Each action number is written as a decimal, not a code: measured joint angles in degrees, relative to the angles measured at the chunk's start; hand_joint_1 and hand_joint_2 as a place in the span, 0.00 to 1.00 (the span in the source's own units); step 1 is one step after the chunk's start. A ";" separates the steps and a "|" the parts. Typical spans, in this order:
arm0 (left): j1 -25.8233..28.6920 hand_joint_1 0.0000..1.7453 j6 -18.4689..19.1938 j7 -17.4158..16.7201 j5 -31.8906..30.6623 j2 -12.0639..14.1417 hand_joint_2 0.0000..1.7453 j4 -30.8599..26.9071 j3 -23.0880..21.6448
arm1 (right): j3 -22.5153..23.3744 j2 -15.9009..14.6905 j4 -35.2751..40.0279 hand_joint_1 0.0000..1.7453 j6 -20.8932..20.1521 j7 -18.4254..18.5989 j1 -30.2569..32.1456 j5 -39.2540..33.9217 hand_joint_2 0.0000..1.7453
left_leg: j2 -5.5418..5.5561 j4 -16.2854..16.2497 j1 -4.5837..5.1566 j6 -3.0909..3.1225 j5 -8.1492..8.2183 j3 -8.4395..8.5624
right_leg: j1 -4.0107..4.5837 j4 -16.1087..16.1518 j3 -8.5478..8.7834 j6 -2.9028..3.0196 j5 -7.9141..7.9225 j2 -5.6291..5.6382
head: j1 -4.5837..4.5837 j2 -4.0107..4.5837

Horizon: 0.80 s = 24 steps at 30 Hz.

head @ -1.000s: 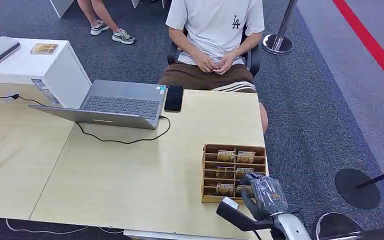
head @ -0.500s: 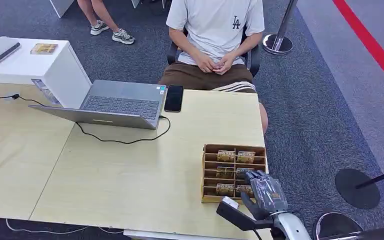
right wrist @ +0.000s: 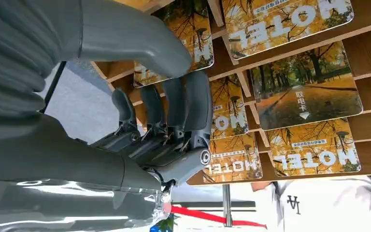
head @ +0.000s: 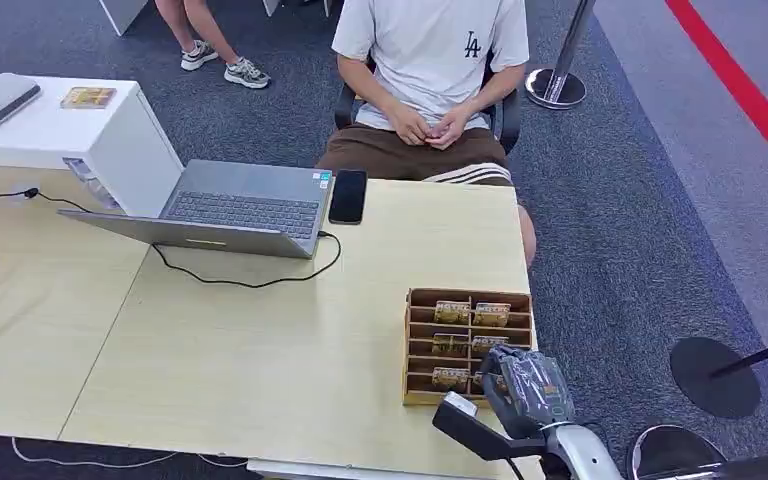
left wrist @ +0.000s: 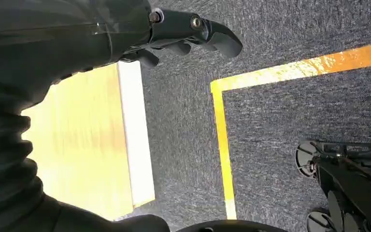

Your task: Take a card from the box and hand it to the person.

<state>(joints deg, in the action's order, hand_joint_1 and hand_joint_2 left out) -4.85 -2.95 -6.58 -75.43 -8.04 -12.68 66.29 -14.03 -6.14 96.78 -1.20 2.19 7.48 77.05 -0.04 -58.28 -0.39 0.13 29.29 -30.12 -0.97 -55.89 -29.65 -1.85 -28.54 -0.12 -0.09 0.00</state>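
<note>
Wooden dividers split the card box (head: 469, 345) into slots, some propping a hotel card (right wrist: 305, 94) at a slant so its edge can be caught. It sits near the desk (head: 260, 340) corner on the robot's right, within reach of the seated person (head: 430, 60) across. The right hand (head: 527, 385) hovers at the box's near slots, fingers curled toward the thumb with nothing held yet, probably lining up a pinch. The left hand (left wrist: 183, 34) hangs beside the desk edge, fingers loosely bent, holding nothing.
</note>
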 joint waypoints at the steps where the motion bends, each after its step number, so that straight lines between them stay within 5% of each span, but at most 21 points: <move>1: 0.00 0.00 0.00 0.00 0.00 0.00 1.00 0.00 0.00 | 0.00 0.00 0.00 0.90 0.00 0.00 0.00 0.00 1.00 | 0.00 0.00 0.00 0.00 0.00 0.00 | 0.00 0.00 0.00 0.00 0.00 0.00 | 0.00 0.00; 24: 0.00 0.00 0.00 0.00 0.00 0.00 1.00 0.00 0.00 | -0.02 0.00 0.00 0.90 0.35 -0.16 0.00 0.09 1.00 | 0.00 0.00 0.00 0.00 0.00 0.00 | 0.00 0.00 0.00 0.00 0.00 0.00 | 0.00 0.00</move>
<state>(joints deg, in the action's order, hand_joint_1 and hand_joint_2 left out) -4.85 -2.95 -6.58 -75.43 -8.04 -12.68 66.29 -14.05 -6.14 96.78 -0.85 2.03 7.48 77.13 -0.04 -58.28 -0.39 0.13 29.29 -30.13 -0.97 -55.89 -29.65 -1.85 -28.54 -0.12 -0.09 0.00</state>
